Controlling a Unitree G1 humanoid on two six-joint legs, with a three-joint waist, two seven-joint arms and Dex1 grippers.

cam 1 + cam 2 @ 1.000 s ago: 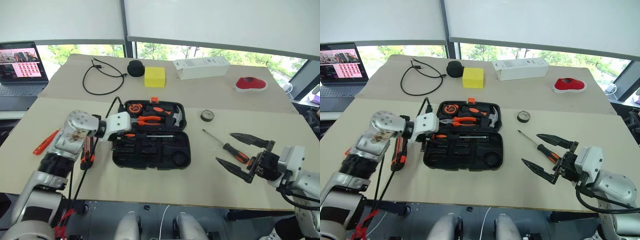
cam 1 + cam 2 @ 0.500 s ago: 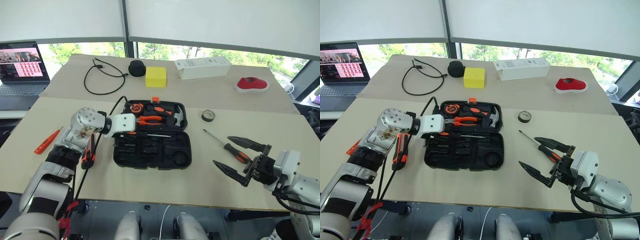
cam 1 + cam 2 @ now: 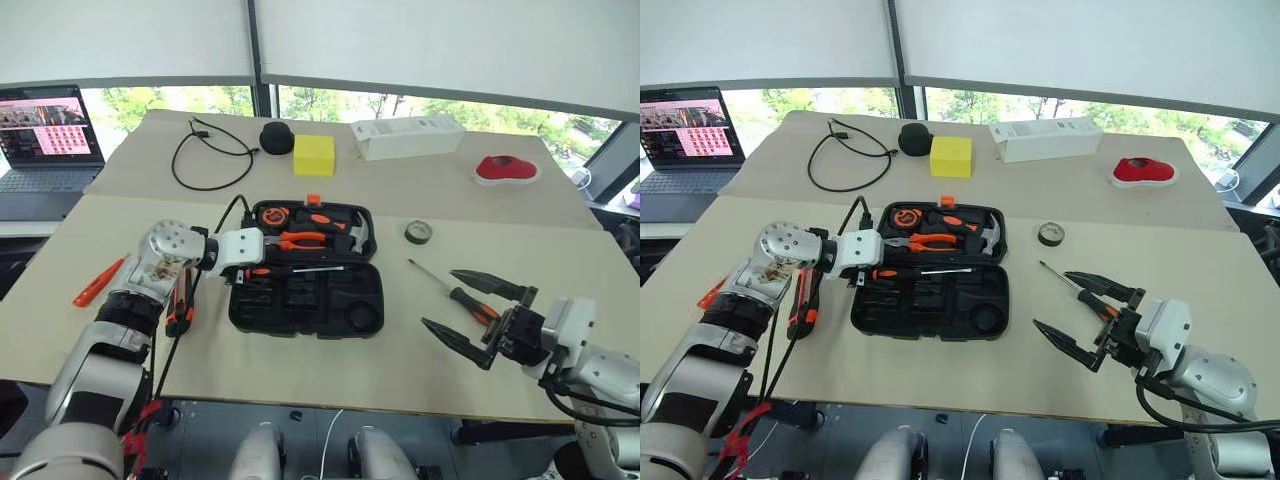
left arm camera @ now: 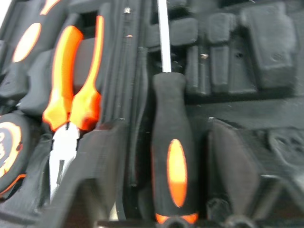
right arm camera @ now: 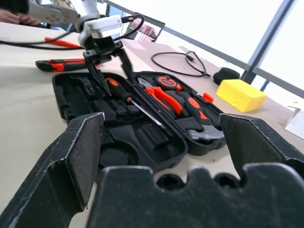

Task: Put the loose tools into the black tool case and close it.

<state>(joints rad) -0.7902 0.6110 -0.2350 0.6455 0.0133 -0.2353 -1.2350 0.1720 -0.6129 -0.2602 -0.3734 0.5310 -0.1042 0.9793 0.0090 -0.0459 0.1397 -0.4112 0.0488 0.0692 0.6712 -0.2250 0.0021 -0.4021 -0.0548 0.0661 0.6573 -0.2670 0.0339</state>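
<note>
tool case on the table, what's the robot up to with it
The robot is packing loose tools into the open case. Its left gripper stands open over a screwdriver lying in the case. The right gripper hangs open near a second screwdriver on the table. The knife and orange tester lie on the table left of the case, whose lid lies flat.

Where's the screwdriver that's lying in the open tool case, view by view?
Left eye: screwdriver across the case's middle.
Right eye: screwdriver, same place.
Left wrist: handle centre, shaft upward.
Right wrist: screwdriver under the left gripper.
Shared landmark: orange-handled pliers alongside.
</note>
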